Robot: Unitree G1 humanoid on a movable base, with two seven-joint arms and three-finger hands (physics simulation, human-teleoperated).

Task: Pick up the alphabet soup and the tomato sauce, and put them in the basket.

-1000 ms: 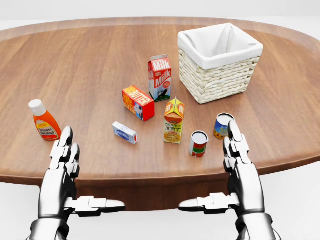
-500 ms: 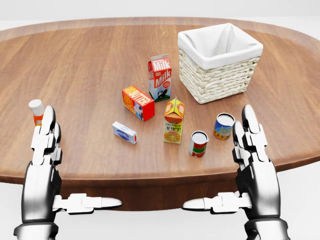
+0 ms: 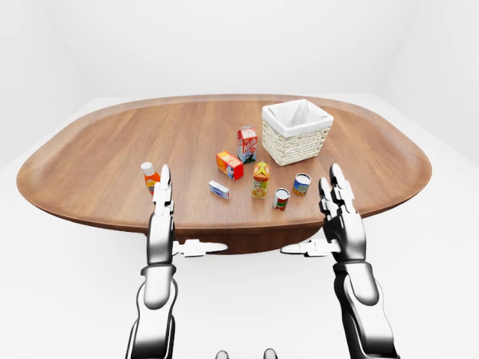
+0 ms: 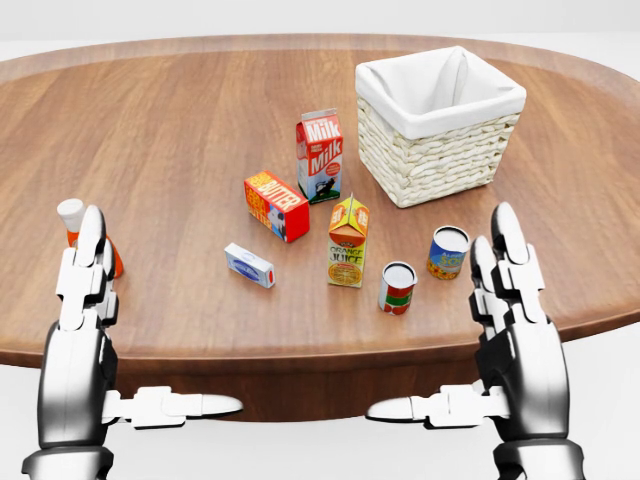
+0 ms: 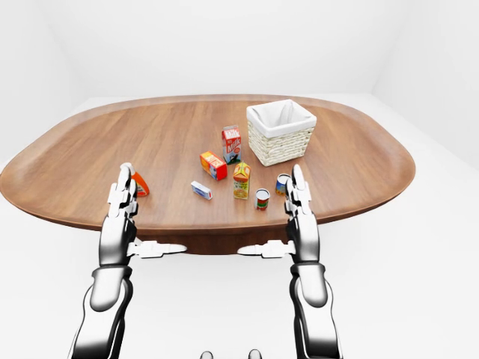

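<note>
The alphabet soup can [image 4: 448,252], blue and yellow, stands upright on the wooden table [image 4: 150,130] below the basket. The tomato sauce can [image 4: 397,288], red with a white top, stands just to its lower left. The white-lined wicker basket [image 4: 440,120] sits at the upper right, with nothing showing inside it. My right hand [image 4: 450,330] is open, fingers up and thumb pointing left, just right of the soup can and not touching it. My left hand [image 4: 140,330] is open at the lower left, holding nothing.
A milk carton [image 4: 320,155], a red butter box [image 4: 276,205], an orange juice carton [image 4: 347,240] and a small white box [image 4: 249,265] stand mid-table. A ketchup bottle [image 4: 70,215] is mostly hidden behind my left fingers. The table's near edge runs under both hands.
Both hands have spread apart and risen: the left moved left over the ketchup bottle, the right moved right off the soup can. The objects have not moved.
</note>
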